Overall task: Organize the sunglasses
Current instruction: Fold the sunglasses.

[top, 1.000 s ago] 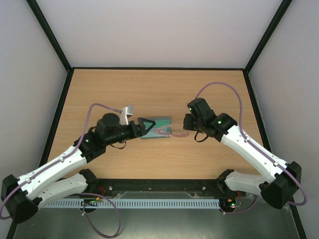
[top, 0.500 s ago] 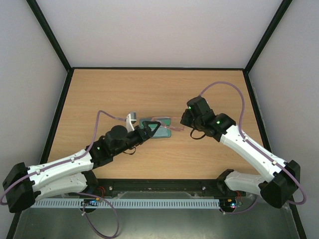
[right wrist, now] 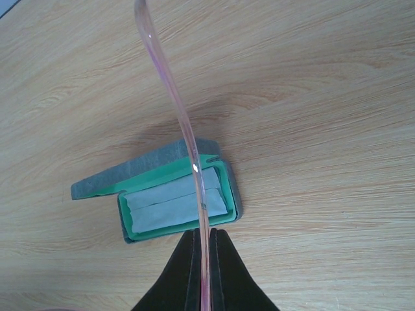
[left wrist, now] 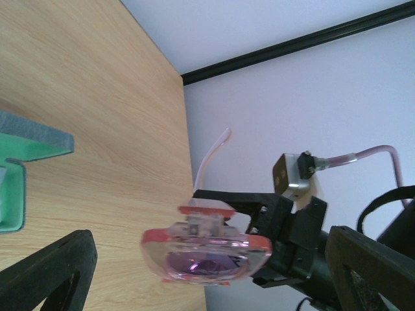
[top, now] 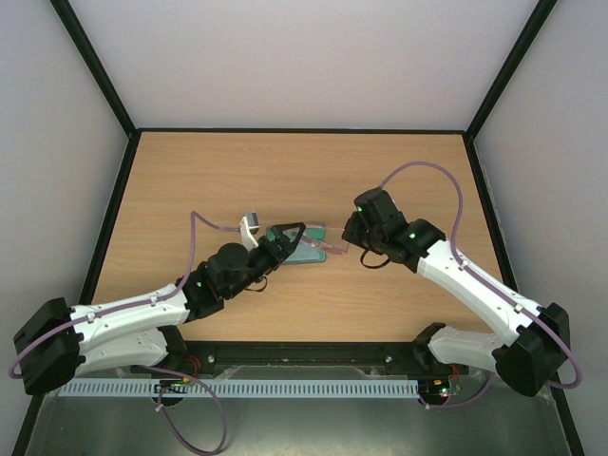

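The sunglasses [left wrist: 206,249], with a thin pink frame and pinkish lenses, hang in the air, held by one slim arm [right wrist: 188,136]. My right gripper [right wrist: 204,236] is shut on that arm, above the near edge of the open grey-blue case [right wrist: 97,183]. The case has a green lining and a folded light blue cloth [right wrist: 172,204] inside. My left gripper [left wrist: 211,275] is open, and its fingers [left wrist: 48,272] stand wide on both sides of the glasses without touching them. In the top view the left gripper [top: 288,239] is over the case [top: 312,249], the right gripper [top: 340,249] at its right end.
The case lid [right wrist: 139,167] stands open at the far side. A black frame [top: 304,130] and pale walls border the wooden table [top: 285,171]. The purple cables [top: 418,171] loop above both arms.
My left arm has swung right and forward, so its open gripper now sits over the case. My right gripper has held the sunglasses nearly still by the case.
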### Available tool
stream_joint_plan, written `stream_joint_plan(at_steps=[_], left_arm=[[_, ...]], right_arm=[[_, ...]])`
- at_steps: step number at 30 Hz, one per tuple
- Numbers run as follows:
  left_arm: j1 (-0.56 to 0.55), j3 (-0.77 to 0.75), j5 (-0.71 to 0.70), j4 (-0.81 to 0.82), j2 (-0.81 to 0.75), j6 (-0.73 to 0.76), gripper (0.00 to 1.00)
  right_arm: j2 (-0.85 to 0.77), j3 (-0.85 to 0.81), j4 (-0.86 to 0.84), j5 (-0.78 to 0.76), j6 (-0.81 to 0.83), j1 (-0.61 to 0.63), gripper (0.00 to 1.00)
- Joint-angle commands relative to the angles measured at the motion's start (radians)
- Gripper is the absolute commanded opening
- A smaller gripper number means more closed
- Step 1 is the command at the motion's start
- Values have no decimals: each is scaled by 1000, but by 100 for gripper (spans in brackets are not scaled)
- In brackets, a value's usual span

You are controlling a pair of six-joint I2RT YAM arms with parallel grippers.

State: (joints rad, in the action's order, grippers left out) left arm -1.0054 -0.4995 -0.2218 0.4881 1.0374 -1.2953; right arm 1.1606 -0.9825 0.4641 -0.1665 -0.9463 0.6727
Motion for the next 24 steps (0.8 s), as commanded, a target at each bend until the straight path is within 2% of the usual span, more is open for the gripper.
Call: stream_joint_plan(at_steps=[1, 12, 16, 20, 24], left_arm=[[-14, -7, -35, 74, 26, -2, 99], [-25, -47, -51, 78, 86, 4, 98], [-25, -53, -49, 84, 98, 7, 92], [-25, -58, -47, 88, 109, 13, 79], [-25, -56, -51, 89, 112, 14, 72]], right_arm=[[17, 7, -22, 4, -17, -2, 1], [34, 38, -47, 20, -21, -2, 1], [35, 46, -55, 23, -22, -2, 1], [39, 50, -62, 28, -23, -2, 1], [44, 52, -65, 32, -22, -3, 1]])
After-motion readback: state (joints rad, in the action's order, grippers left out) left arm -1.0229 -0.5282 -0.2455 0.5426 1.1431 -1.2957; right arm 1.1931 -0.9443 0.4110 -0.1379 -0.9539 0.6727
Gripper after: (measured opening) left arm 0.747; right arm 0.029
